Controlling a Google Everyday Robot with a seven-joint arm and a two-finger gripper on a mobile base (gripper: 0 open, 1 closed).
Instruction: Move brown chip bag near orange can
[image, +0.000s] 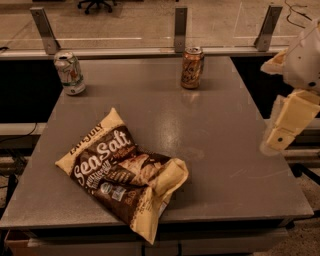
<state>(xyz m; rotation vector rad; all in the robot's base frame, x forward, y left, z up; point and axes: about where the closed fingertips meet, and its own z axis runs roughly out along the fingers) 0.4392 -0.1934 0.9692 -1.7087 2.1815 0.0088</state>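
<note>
The brown chip bag lies flat on the grey table near its front left, with white "Sea Salt" lettering and cream-yellow ends; one end hangs over the front edge. The orange can stands upright at the back centre of the table, well apart from the bag. My gripper hangs at the right edge of the view, above the table's right side, away from both the bag and the can and holding nothing.
A white-and-green can stands upright at the back left corner. A glass barrier on metal posts runs behind the table's back edge. The floor drops away past the table's right and front edges.
</note>
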